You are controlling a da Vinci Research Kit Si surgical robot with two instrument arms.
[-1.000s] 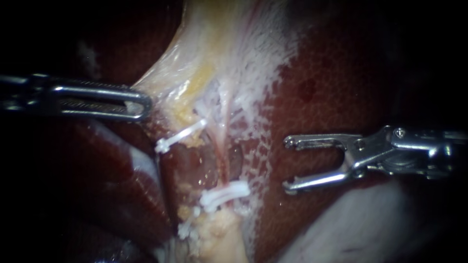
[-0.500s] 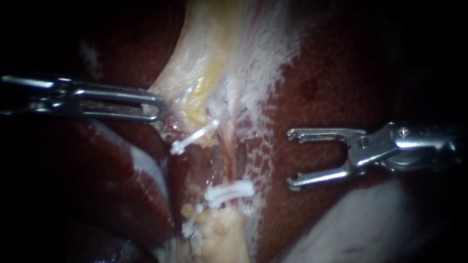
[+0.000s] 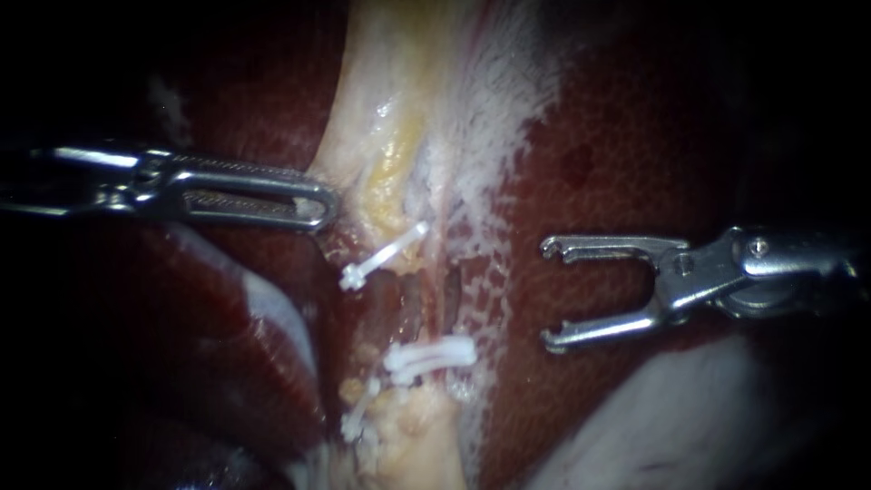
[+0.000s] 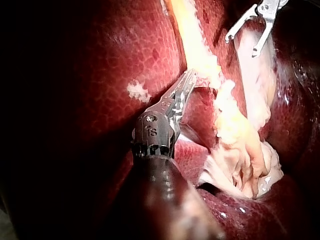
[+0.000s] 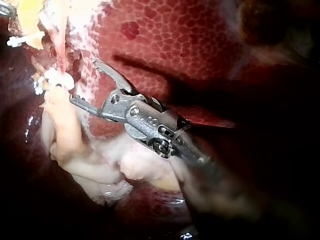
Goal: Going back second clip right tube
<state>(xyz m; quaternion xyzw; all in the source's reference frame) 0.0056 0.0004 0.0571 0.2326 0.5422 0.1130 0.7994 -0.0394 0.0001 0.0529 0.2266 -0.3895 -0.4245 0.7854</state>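
Sliding toward 3 o'clock since a second ago, the left instrument [image 3: 318,209] is carrying the pale tissue [image 3: 390,118] and the upper clip [image 3: 386,257] along with it, and its hand is apparently clenching that tissue's edge. The right instrument [image 3: 551,293] is hardly shifting against the liver [image 3: 617,136]. Its hand is lying released and empty, with the tips pointing toward 9 o'clock. The paired white clips [image 3: 431,356] are sitting across the right tube [image 3: 446,304], which is running from 12 to 6 o'clock. They are lying at 8 o'clock from those tips, apart from them. Backing out is probably calling for a straight pull toward 3 o'clock along the shaft.
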